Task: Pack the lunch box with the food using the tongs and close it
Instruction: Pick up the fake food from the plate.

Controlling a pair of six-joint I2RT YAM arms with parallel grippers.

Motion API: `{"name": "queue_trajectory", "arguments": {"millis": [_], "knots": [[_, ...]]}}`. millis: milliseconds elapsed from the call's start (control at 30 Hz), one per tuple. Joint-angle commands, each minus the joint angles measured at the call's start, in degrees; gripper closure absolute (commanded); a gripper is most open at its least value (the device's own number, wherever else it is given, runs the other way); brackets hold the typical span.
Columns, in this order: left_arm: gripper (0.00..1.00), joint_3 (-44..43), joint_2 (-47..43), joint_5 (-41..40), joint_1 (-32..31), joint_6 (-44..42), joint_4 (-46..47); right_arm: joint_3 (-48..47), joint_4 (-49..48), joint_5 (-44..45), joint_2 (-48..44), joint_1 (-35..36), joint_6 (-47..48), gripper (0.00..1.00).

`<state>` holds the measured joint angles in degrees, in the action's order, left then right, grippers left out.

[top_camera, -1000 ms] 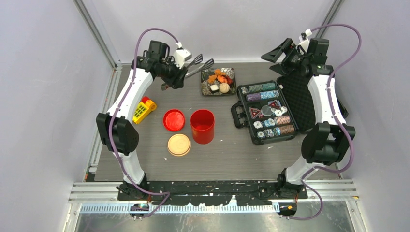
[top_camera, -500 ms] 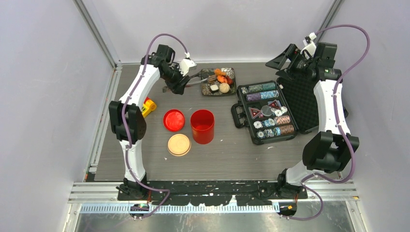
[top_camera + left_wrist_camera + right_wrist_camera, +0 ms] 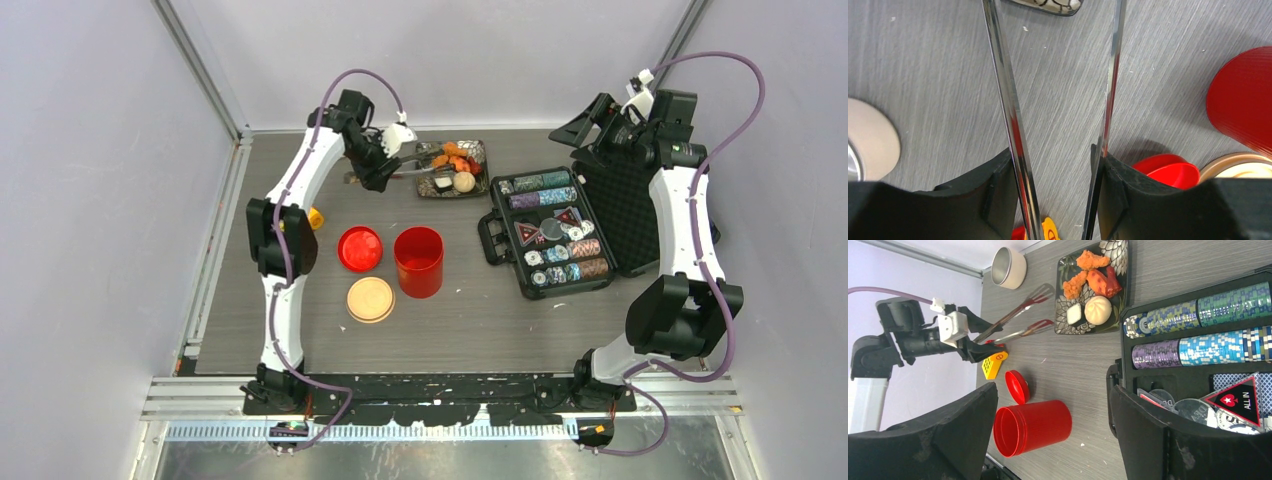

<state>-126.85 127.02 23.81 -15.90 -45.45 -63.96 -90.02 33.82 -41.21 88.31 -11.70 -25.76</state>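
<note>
My left gripper point(image 3: 385, 160) is shut on the silver tongs point(image 3: 420, 165), one finger pressed on each slim arm point(image 3: 1010, 115). The tong tips stand apart and reach the left edge of the dark plate point(image 3: 478, 148) holding the food point(image 3: 455, 160): orange pieces, a tan ball point(image 3: 1097, 310) and a small white bit. The red canister point(image 3: 419, 262) stands open mid-table, with its red lid point(image 3: 359, 249) and the beige disc lid point(image 3: 370, 299) lying beside it. The cream tub point(image 3: 1009, 267) sits at the far back. My right gripper point(image 3: 590, 125) hangs open and empty above the far right.
An open black poker-chip case point(image 3: 555, 235) full of chips fills the right side of the table. A yellow-and-red toy block point(image 3: 993, 364) lies at the left, mostly hidden behind my left arm in the top view. Enclosure walls stand on three sides.
My left arm has moved down, lowering the tongs at the plate's edge. My right arm shifted slightly, then held still.
</note>
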Motion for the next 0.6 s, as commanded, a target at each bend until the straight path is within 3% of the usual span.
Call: {"name": "queue_trajectory", "arguments": {"millis": [0, 567], "knots": [[0.47, -2.2, 1.5, -0.8, -1.9, -3.0, -0.4, -0.1, -0.9, 0.5, -2.0, -0.2, 0.6, 0.13], [0.53, -7.7, 7.7, -7.7, -6.9, -4.3, 4.4, 0.5, -0.9, 1.1, -2.0, -0.2, 0.5, 0.13]]}}
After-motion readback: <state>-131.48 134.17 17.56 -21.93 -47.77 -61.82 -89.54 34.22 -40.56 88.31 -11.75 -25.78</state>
